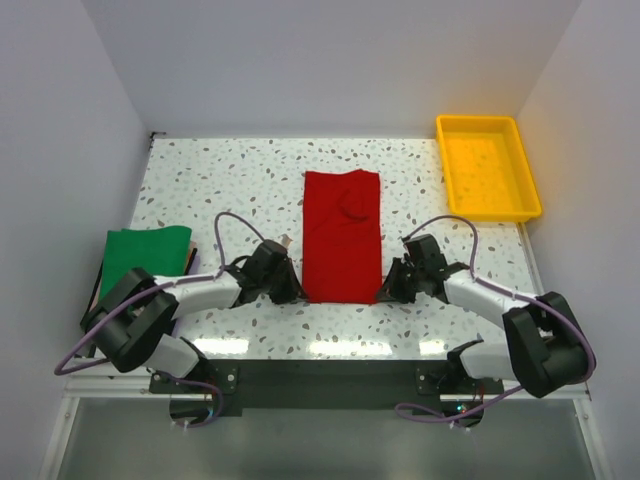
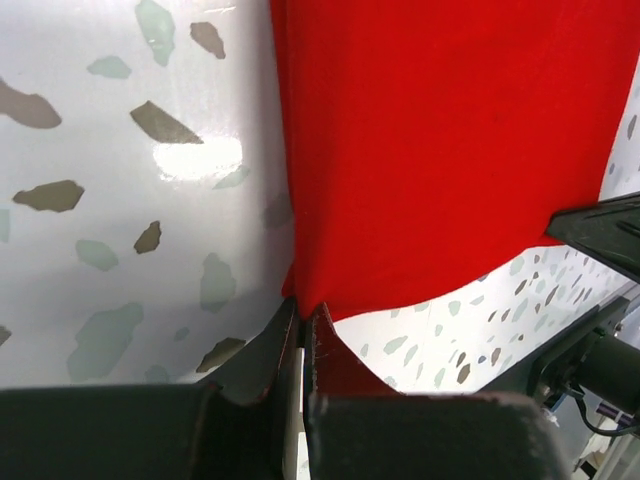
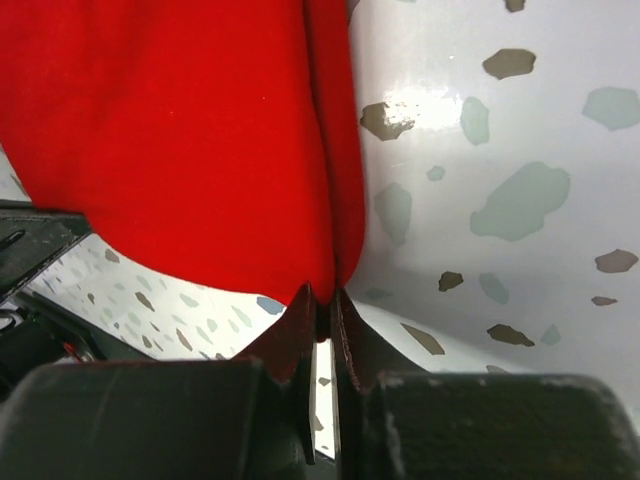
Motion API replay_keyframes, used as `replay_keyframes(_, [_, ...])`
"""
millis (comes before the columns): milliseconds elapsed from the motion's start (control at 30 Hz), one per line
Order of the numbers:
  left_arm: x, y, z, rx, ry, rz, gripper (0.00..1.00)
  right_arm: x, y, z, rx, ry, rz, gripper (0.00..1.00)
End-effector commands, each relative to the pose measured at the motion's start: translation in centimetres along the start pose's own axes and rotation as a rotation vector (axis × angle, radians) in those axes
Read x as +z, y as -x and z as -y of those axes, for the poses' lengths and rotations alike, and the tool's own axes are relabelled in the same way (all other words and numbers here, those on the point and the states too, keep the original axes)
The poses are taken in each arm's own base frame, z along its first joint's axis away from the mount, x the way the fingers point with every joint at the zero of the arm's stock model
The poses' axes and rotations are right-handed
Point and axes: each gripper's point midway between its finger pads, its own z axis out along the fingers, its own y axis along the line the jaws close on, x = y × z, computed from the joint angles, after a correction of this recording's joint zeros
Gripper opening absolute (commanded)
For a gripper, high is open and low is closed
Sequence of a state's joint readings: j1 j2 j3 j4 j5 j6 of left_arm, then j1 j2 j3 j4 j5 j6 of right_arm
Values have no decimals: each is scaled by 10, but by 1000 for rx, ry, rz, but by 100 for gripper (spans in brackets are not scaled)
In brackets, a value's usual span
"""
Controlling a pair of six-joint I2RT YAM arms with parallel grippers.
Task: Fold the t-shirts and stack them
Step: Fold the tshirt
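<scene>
Red t-shirt (image 1: 342, 235), folded into a long narrow panel, lying on the speckled table (image 1: 220, 180) with its long side running from near to far and a small crease towards its far end. Left gripper (image 1: 296, 290) at the red t-shirt's near left corner; in the left wrist view its fingers (image 2: 255, 370) are pressed together on that corner, with red cloth caught between them. Right gripper (image 1: 386, 290) at the red t-shirt's near right corner; in the right wrist view its fingers (image 3: 365, 350) are likewise clamped on the doubled red edge. Green t-shirt (image 1: 145, 255), folded, well apart to the left of the red t-shirt. Yellow tray (image 1: 487, 165) beyond and to the right of the red t-shirt, not touching it.
</scene>
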State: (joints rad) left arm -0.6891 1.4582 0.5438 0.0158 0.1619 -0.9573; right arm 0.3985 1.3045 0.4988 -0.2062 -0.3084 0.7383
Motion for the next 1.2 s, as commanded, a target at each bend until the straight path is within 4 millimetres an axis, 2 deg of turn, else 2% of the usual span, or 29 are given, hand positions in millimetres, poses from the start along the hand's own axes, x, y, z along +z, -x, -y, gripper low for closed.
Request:
replay_keyframes(0, [-9, -11, -21, 41, 92, -18, 0, -8, -11, -1, -14, 26, -24, 0])
replay_keyframes(133, [-18, -17, -18, 59, 76, -23, 0, -19, -17, -3, -25, 48, -18, 0])
replay_keyframes(467, [-46, -58, -6, 95, 17, -35, 0, -54, -52, 9, -31, 85, -8, 0])
replay_keyframes(567, [-61, -57, 3, 88, -17, 8, 0, -67, -59, 5, -26, 129, 11, 0])
replay_keyframes(700, [-76, -52, 19, 81, -62, 40, 0, -87, -57, -2, -43, 154, 66, 0])
replay_keyframes(833, [-87, -30, 34, 107, -50, 115, 0, -109, -36, -20, -85, 162, 141, 0])
replay_keyframes(867, [-91, -21, 46, 113, -60, 132, 0, -112, -29, -22, -90, 148, 164, 0])
replay_keyframes(900, [-93, -16, 51, 127, -54, 145, 0, -114, -23, -24, -105, 138, 179, 0])
replay_keyframes(933, [-99, -7, 62, 129, -55, 163, 0, -119, -13, -33, -115, 138, 194, 0])
replay_keyframes(1000, [-99, 3, 69, 148, -34, 180, 0, -123, -1, -39, -127, 121, 215, 0])
replay_keyframes(1033, [-105, 15, 82, 146, -49, 202, 0, -130, 9, -50, -134, 138, 239, 0])
replay_keyframes(1100, [-102, 24, 88, 169, -41, 197, 0, -128, 25, -60, -134, 134, 261, 0])
replay_keyframes(1133, [-107, 40, 98, 162, -58, 221, 0, -132, 35, -70, -136, 145, 285, 0])
replay_keyframes(1167, [-100, 45, 97, 175, -39, 210, 0, -127, 42, -74, -133, 136, 276, 0])
